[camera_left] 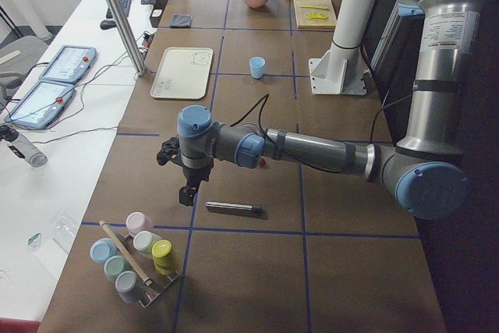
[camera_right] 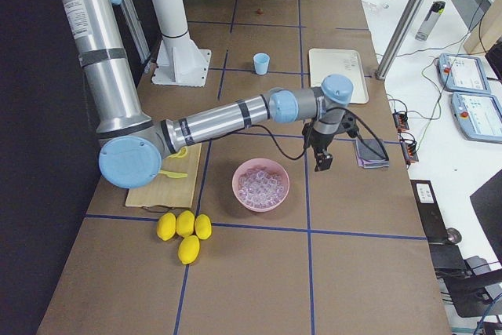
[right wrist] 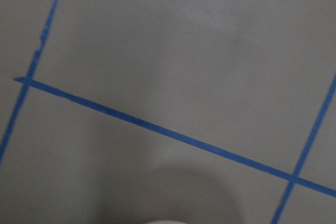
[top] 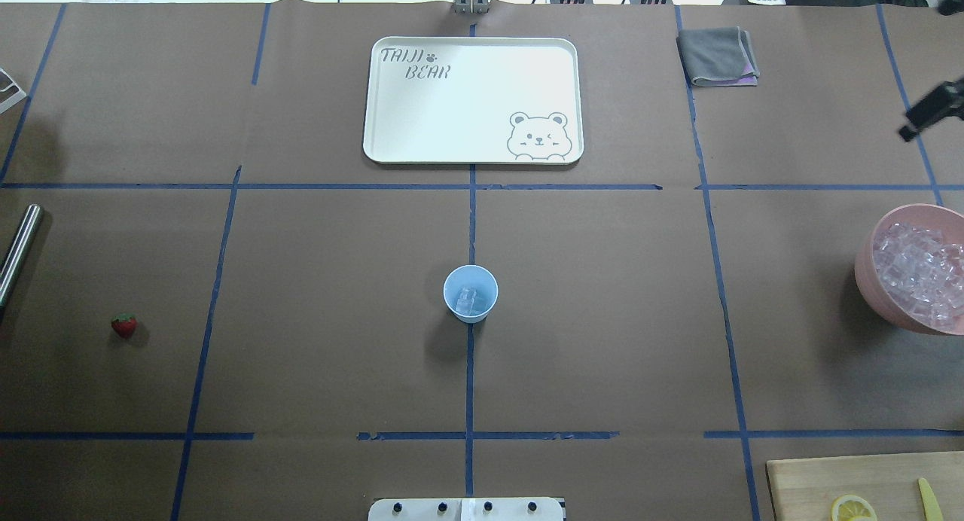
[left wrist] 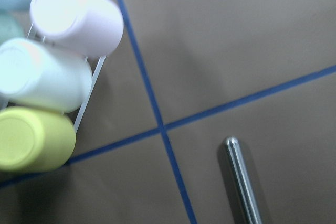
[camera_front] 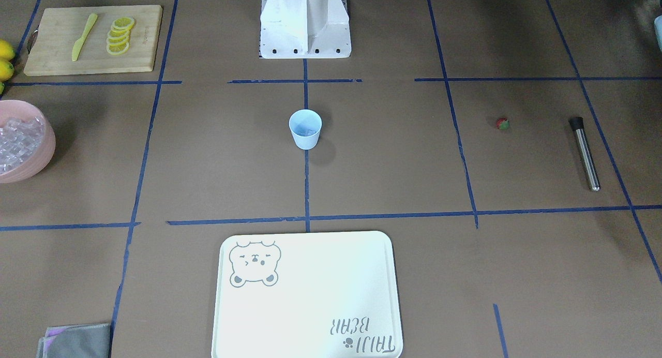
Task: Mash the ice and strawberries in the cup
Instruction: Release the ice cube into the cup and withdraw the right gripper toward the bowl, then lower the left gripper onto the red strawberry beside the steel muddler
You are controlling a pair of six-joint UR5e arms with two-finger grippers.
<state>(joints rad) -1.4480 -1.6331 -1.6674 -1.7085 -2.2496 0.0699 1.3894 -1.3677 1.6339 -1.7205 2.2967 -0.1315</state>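
Front-facing view: the cup [camera_front: 305, 129] stands mid-surface, and the strawberry [camera_front: 502, 123] lies well apart toward the surface's left end, near a steel rod [camera_front: 585, 153]; overhead, ice [top: 468, 300] lies in the cup. From the left end, the left tool [camera_left: 187, 186] hangs pointing down beside the rod's end, so the strawberry lies back toward centre, nearest this arm. From the right end, the right tool [camera_right: 321, 158] hangs by the pink bowl [camera_right: 261, 183]; both tools are open.

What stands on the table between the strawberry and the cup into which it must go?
Nothing visible does. In the overhead view the strawberry lies far out on the robot's left of the cup, with only bare table between them. The metal rod lies beyond the strawberry, away from the cup.
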